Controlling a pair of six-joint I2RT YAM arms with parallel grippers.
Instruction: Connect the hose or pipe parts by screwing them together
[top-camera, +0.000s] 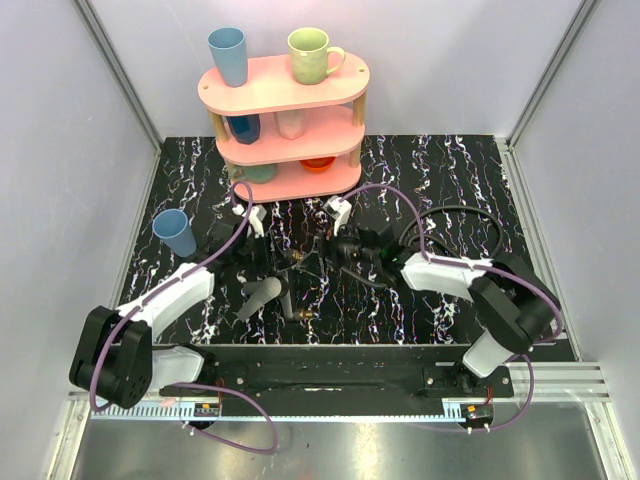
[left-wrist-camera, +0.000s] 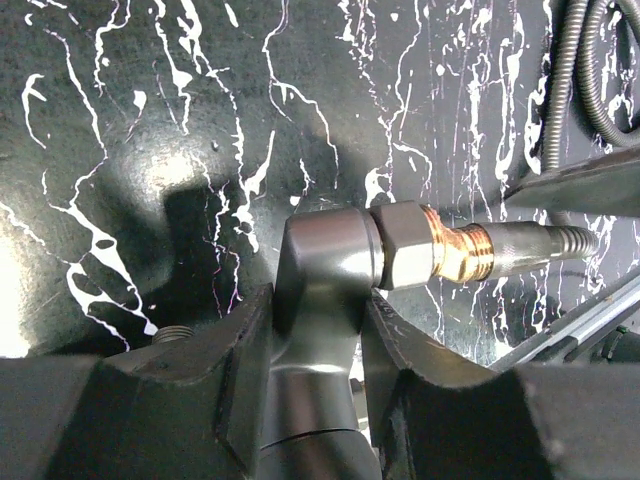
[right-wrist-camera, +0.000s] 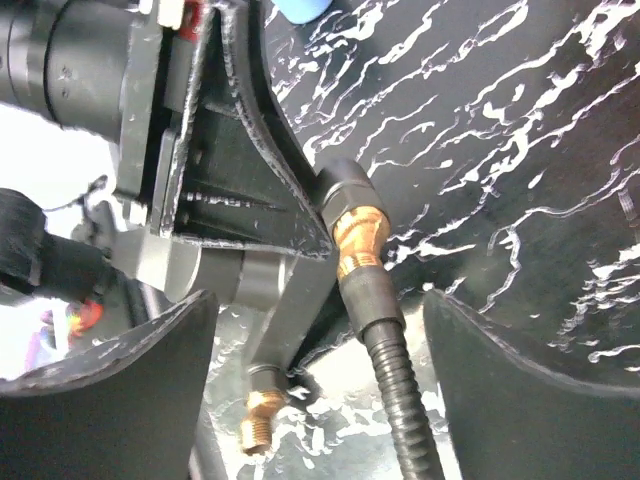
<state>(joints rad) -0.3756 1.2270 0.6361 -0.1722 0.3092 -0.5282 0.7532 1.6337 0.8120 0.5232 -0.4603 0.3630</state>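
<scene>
In the left wrist view, the left gripper (left-wrist-camera: 318, 325) is clamping the dark-grey nozzle piece (left-wrist-camera: 325, 250) at lower centre, its fingers pressing on both sides of the body. The nozzle's hex collar is pointing right. There the brass connector (left-wrist-camera: 455, 250) is sitting up against it, and the black hose (left-wrist-camera: 550, 243) is running off toward the right edge.

In the right wrist view, the right gripper (right-wrist-camera: 315, 310) is standing wide open, its fingers flanking the hose without touching it.

From above, both grippers are meeting over the middle of the black marbled table (top-camera: 440, 170), and the hose is looping out to the right. Farther back, a blue cup (top-camera: 176, 232) is standing at left, and a pink shelf (top-camera: 285, 85) is standing at upper centre.
</scene>
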